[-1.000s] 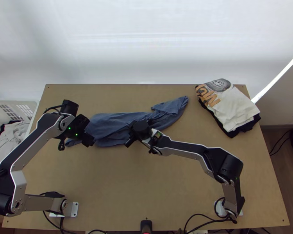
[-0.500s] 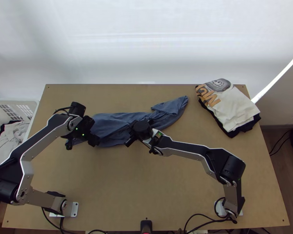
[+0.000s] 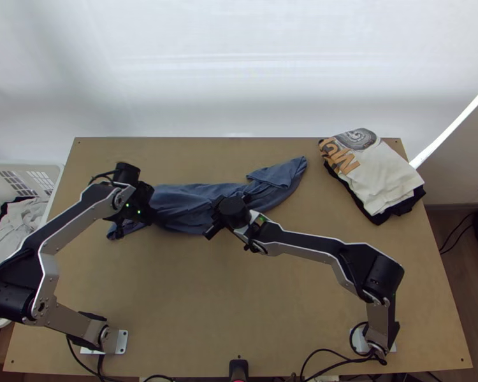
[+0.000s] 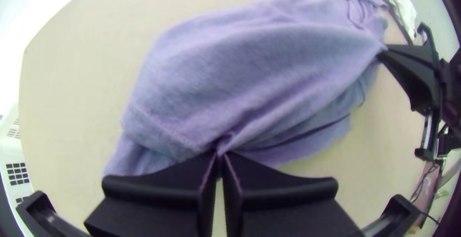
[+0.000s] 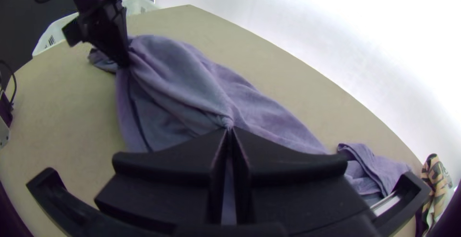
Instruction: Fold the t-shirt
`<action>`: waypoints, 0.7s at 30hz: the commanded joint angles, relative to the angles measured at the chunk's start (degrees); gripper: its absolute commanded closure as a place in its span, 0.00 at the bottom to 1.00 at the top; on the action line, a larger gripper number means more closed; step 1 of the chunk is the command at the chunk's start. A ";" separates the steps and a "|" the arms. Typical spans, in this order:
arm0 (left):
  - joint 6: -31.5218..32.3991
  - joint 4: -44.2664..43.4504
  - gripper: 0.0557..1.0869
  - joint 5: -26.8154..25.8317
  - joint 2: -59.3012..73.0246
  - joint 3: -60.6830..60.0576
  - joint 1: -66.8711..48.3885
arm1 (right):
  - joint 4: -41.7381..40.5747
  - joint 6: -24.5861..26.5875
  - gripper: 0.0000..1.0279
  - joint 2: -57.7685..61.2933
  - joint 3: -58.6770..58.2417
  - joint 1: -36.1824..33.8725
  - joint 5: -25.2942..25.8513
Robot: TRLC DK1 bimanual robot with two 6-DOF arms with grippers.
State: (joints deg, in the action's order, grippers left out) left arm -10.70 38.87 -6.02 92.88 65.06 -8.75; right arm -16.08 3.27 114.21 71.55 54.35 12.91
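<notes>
My left gripper (image 3: 139, 219) is over the left part of the blue t-shirt (image 3: 188, 202) in the top view, and my right gripper (image 3: 213, 230) is at its middle, near its lower edge. The t-shirt lies bunched lengthwise, its right end folded over. In the left wrist view my left gripper (image 4: 220, 158) is shut on a pinch of the t-shirt (image 4: 249, 78), with folds fanning out from it. In the right wrist view my right gripper (image 5: 229, 130) is likewise shut on a gathered bit of the t-shirt (image 5: 177, 78). The cloth between them is raised in a ridge.
A stack of folded clothes (image 3: 382, 175), light on top and dark below, lies at the table's back right. A white basket (image 3: 54, 170) with clothes stands beyond the left edge. Bare wood of the table (image 3: 194, 305) spreads between the arms' bases.
My left gripper first moved right, then slightly back up the picture, and the t-shirt's lower left edge has shifted up with it. The right gripper has barely moved.
</notes>
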 commanded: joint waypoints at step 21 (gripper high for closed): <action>12.02 -0.55 0.04 0.57 -1.83 18.79 0.76 | -1.15 -0.63 0.97 -3.47 -4.31 1.20 2.56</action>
State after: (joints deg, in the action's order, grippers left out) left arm -0.21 40.25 -5.72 94.70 85.01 -7.97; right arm -17.10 3.25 112.92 68.84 55.11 14.63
